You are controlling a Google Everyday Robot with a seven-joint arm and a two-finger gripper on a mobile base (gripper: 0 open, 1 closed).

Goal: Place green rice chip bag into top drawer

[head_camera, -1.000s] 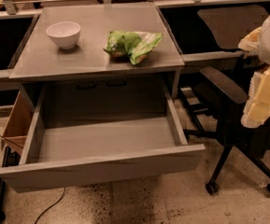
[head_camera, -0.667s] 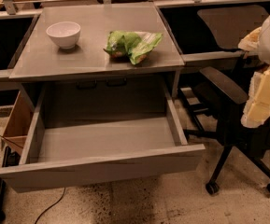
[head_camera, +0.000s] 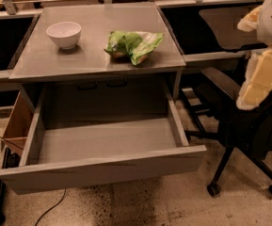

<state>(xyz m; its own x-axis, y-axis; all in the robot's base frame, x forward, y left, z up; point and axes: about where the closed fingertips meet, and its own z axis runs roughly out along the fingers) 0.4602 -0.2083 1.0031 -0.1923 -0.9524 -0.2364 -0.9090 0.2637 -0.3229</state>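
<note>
The green rice chip bag (head_camera: 133,45) lies on the grey table top (head_camera: 93,62), right of centre, wrinkled, with white and a little orange-brown print. The top drawer (head_camera: 102,171) is pulled out wide below the table top; its grey inside shows nothing in it. My gripper (head_camera: 261,76) shows as a cream and white shape at the far right edge, over the office chair, well to the right of the bag and apart from it.
A white bowl (head_camera: 64,34) stands on the table left of the bag. A black office chair (head_camera: 248,126) on castors stands right of the drawer. A brown cardboard box (head_camera: 18,124) sits to the drawer's left. Dark desks flank the table.
</note>
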